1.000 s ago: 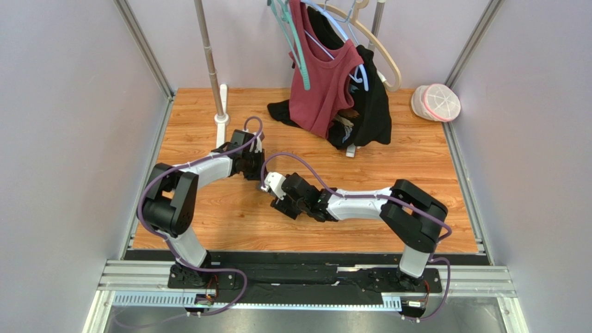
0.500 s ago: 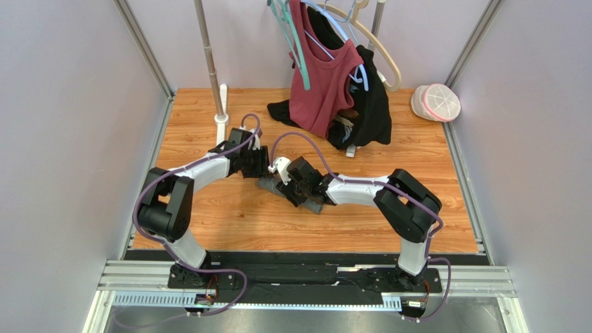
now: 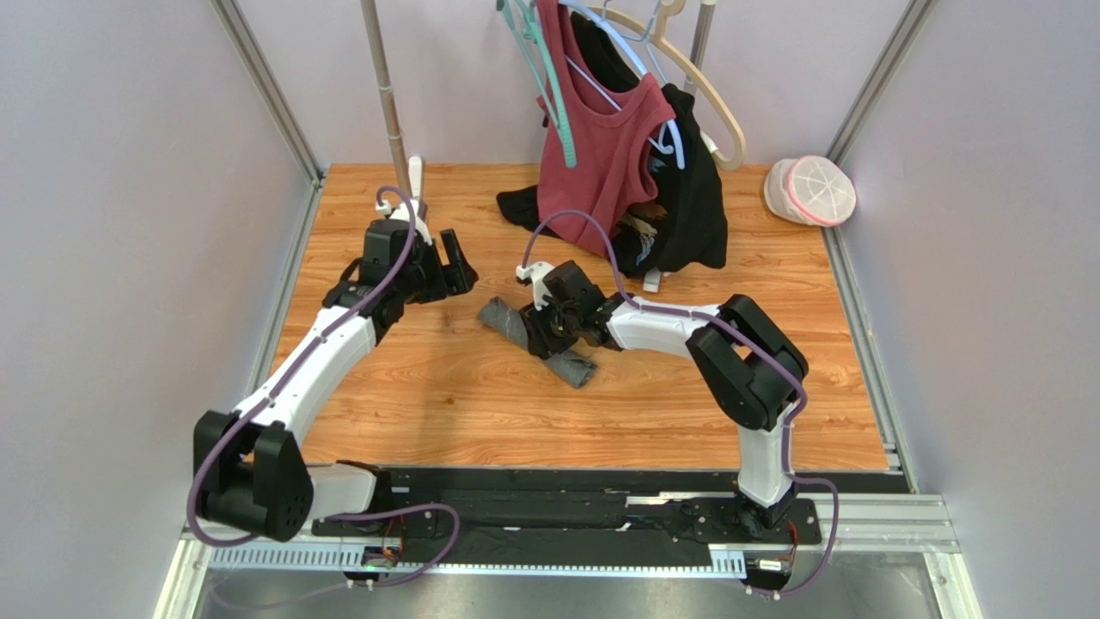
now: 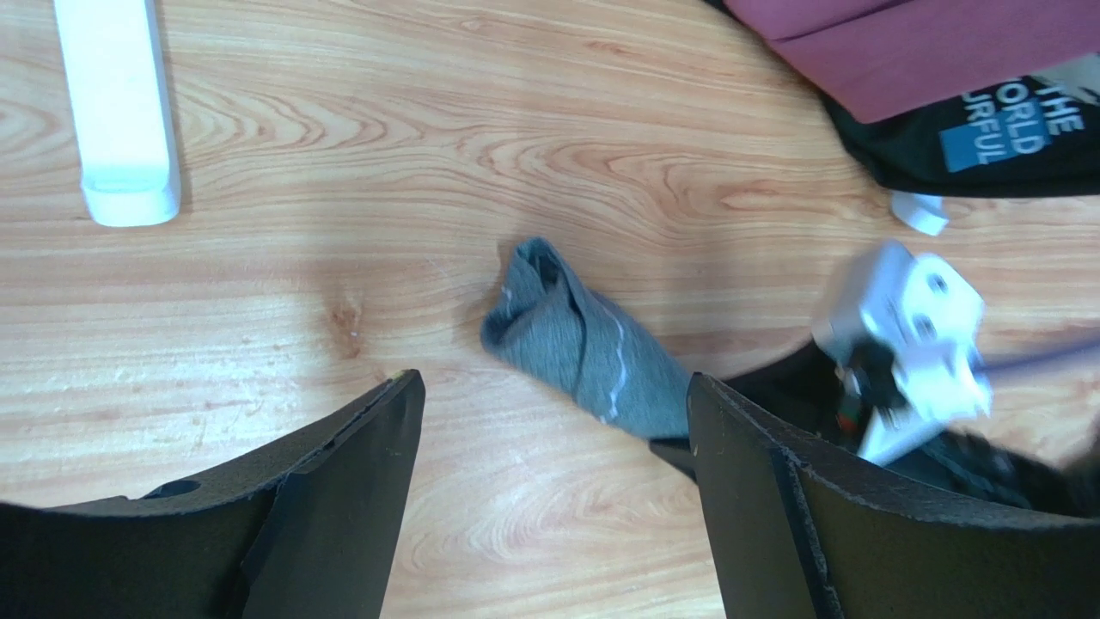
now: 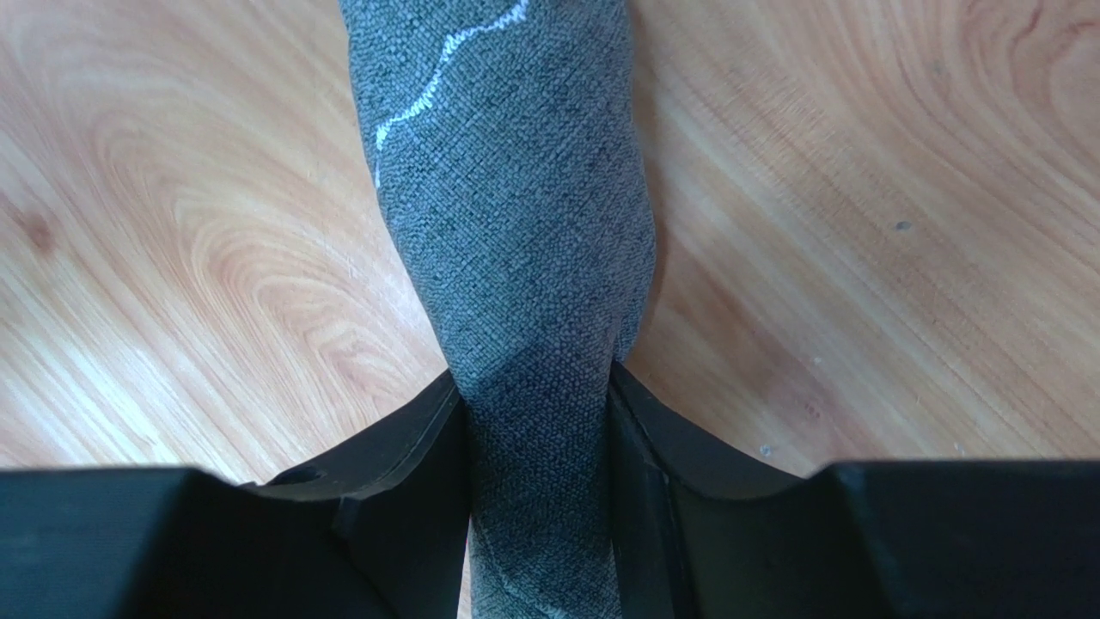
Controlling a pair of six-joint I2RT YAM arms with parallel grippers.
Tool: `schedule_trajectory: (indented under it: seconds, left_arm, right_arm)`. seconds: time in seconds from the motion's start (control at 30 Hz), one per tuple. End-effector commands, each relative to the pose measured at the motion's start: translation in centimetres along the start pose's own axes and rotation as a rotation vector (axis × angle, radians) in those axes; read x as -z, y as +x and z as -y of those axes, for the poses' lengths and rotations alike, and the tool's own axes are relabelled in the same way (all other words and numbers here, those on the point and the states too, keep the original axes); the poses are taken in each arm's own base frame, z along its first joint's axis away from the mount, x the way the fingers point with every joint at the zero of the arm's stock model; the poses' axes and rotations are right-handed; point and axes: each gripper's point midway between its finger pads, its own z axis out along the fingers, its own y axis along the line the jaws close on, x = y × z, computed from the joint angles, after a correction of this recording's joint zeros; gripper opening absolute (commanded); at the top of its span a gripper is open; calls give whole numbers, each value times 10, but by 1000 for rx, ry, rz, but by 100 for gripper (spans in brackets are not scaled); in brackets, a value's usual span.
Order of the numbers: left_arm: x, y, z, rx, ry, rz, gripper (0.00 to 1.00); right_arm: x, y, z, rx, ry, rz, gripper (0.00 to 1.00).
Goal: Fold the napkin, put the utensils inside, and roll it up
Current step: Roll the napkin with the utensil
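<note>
- A wood-grain tabletop (image 3: pixel 426 400) sits between pale walls, with a maroon tank top (image 3: pixel 600 155) and a black garment (image 3: pixel 691 206) hanging and heaped at the far side.
- The napkin (image 3: pixel 506 323) lies mid-tabletop as a narrow grey roll, running diagonally from far left to near right.
- The right claw (image 3: pixel 549 333) is clamped around the roll's middle; its wrist view shows a finger pressed against each side of the cloth.
- The left claw (image 3: pixel 452 265) hangs to the far left of the roll, jaws wide apart and holding nothing.
- No spoon shows in any view, and I cannot tell whether it is inside the roll.
- Folding and rolling look done; probably only the release is left, and perhaps tidying the loose far-left end.
- The roll is well apart from every tabletop edge. Bare wood lies open to the near side and left, while the garments crowd the far right.
</note>
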Motion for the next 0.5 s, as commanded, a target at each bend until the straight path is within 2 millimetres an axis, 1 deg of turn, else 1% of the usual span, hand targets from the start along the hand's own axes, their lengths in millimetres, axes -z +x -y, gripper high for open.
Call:
schedule_trajectory:
  seconds: [0.0, 0.03, 0.07, 0.13, 0.17, 0.23, 0.3, 0.33, 0.37, 0.47]
  left_arm:
    - [25, 0, 2, 14, 6, 13, 83]
    - [29, 2, 2, 12, 8, 4, 83]
    - [37, -1, 4, 9, 21, 19, 83]
    - [45, 0, 6, 9, 30, 19, 84]
    - [53, -3, 8, 4, 39, 38, 83]
    - [62, -3, 8, -7, 41, 41, 84]
    - [74, -8, 10, -27, 47, 67, 84]
    - [78, -5, 9, -33, 41, 58, 84]
    - [85, -7, 9, -40, 41, 70, 84]
    - [99, -8, 10, -63, 45, 86, 84]
  right_arm:
    - [-15, 25, 13, -174, -4, -101, 42]
    - [-16, 23, 13, -199, -5, -97, 42]
    - [-19, 20, 15, -216, -4, -95, 42]
    - [-22, 16, 20, -257, 5, -87, 42]
    - [-24, 13, 20, -265, 4, -83, 42]
    - [-28, 5, 21, -274, 6, -71, 43]
    - [-32, -1, 23, -288, 10, -67, 44]
    - [-34, -3, 23, -288, 14, -65, 44]
    - [-35, -4, 24, -289, 19, -64, 44]
    - [-38, -7, 25, -290, 23, -66, 48]
